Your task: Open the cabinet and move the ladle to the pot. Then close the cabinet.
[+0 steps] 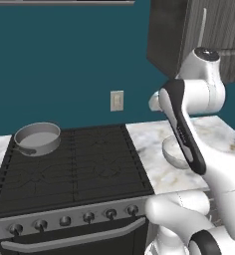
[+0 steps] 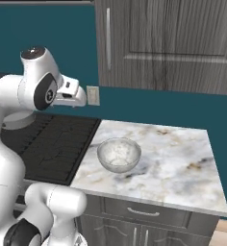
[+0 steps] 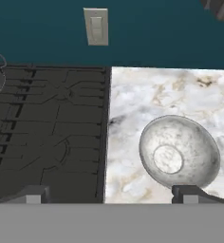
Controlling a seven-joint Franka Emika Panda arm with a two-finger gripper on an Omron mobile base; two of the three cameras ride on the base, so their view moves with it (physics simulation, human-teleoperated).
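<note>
Above counter [image 2: 182,149] — tool [image 3: 111,194] spread wide, aimed forward and down at stove's right edge.

White glossy arm [image 1: 209,94], dark joints, rounded segs

The pot [image 1: 38,138] sits on the stove [image 1: 69,167] at its back left corner, and the counter [image 2: 182,158] joins the stove's right edge. A bowl [image 2: 119,154] stands on the counter near its front left, just beside the stove. On the wall behind the stove's back right corner is a switch plate [image 1: 117,100], and the cabinet [image 2: 168,43] hangs above the counter with its door shut.
</note>
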